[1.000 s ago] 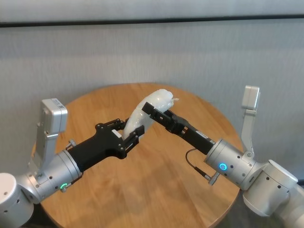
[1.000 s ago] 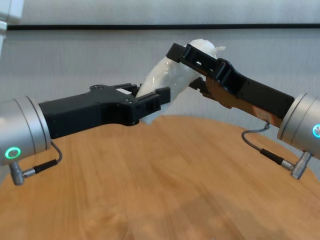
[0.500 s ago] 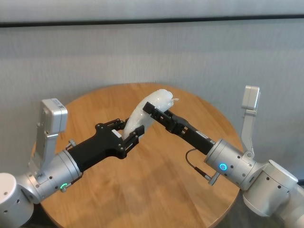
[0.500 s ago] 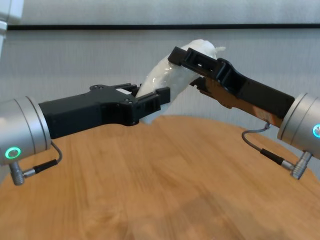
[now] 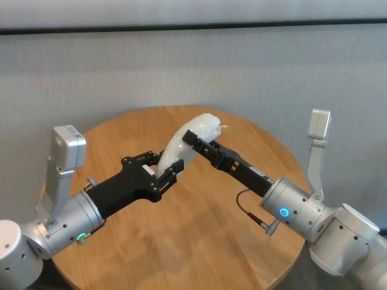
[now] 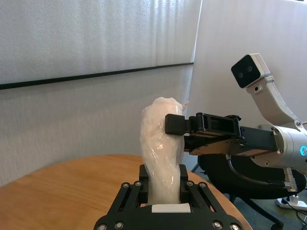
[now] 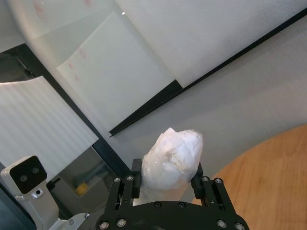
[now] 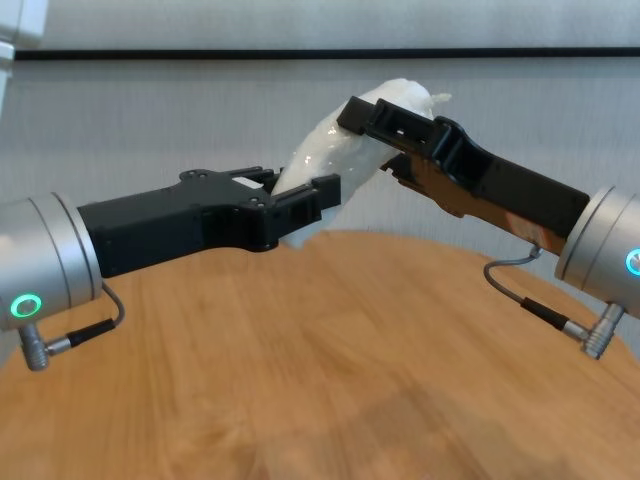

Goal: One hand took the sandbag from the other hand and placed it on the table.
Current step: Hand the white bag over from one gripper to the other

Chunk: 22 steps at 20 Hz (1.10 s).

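The sandbag point(image 5: 183, 140), white and lumpy in clear plastic, hangs tilted in the air above the round wooden table point(image 5: 199, 232). My left gripper point(image 5: 164, 167), the one with the green ring light, is shut on the bag's lower end. My right gripper point(image 5: 193, 139), with the blue ring light, is shut on its upper part, just below the twisted tip. The chest view shows the sandbag point(image 8: 335, 148) bridging the left gripper point(image 8: 297, 196) and the right gripper point(image 8: 378, 122). In the wrist views the sandbag point(image 6: 160, 143) point(image 7: 170, 160) stands up between black fingers.
A grey wall with a dark rail runs behind the table. White camera blocks stick up from both wrists point(image 5: 65, 162) point(image 5: 317, 138). A thin grey cable point(image 8: 530, 300) loops under the right wrist. A dark office chair point(image 6: 230, 175) stands beyond the table edge.
My right gripper's jaws have closed onto the upper part of the sandbag. The left gripper and the bag have stayed where they were.
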Tool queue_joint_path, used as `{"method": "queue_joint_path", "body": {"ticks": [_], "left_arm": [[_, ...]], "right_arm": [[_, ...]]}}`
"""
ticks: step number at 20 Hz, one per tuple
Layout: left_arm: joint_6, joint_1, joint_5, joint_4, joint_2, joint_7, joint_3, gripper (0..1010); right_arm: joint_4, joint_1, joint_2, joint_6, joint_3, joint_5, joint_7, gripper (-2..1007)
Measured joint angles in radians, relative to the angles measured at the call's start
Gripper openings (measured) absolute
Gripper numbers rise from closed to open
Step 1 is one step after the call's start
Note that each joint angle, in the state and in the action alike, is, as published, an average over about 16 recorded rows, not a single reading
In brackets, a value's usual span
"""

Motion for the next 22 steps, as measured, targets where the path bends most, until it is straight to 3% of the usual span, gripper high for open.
{"method": "queue_joint_path", "body": {"ticks": [22], "left_arm": [[0.000,0.000,0.000,0.000,0.000,0.000,0.000,368]], "right_arm": [[-0.001,-0.001,0.000,0.000,0.001,0.000,0.000,595]]}}
